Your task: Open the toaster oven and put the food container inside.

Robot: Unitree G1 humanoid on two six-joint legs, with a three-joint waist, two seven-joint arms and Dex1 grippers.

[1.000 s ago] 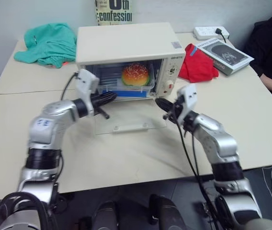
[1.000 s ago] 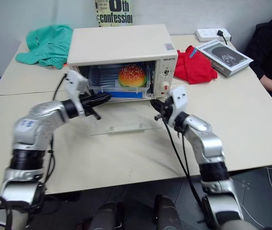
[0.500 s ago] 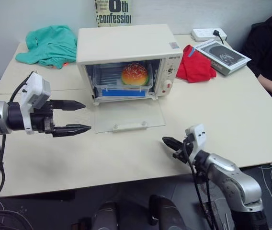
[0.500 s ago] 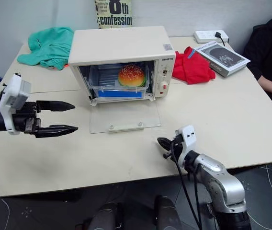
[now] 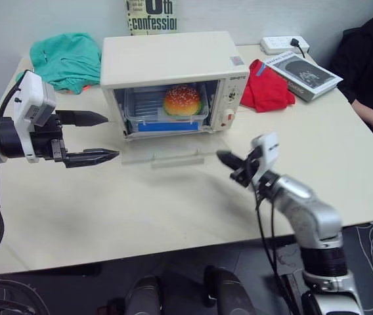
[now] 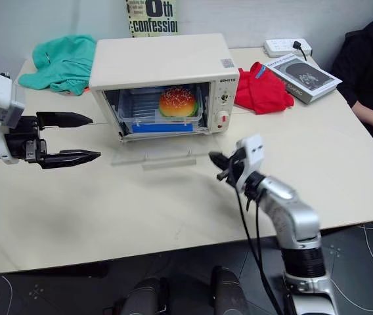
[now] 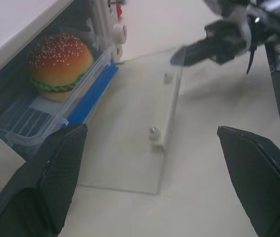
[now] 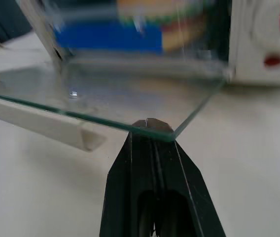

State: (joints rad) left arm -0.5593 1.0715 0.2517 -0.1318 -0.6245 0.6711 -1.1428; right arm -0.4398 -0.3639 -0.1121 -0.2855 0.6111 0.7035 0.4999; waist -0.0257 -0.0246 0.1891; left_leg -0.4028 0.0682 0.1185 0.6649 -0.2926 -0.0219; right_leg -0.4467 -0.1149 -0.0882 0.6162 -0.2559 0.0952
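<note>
Left fingers point(image 5: 101, 138) withdrew, spread empty; right fingers point(image 8: 150, 129) closed under oven door point(image 5: 167, 152)

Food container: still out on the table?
No: the food container with its burger sits inside the toaster oven, behind the lowered glass door.

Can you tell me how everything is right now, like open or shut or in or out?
Oven: door open, lifted partway.
Container: inside the oven, burger in it.
Left gripper: open, holding nothing.
Right gripper: shut, tip under the door's corner.
Green cloth: crumpled.
Red cloth: crumpled.
Book: closed.
</note>
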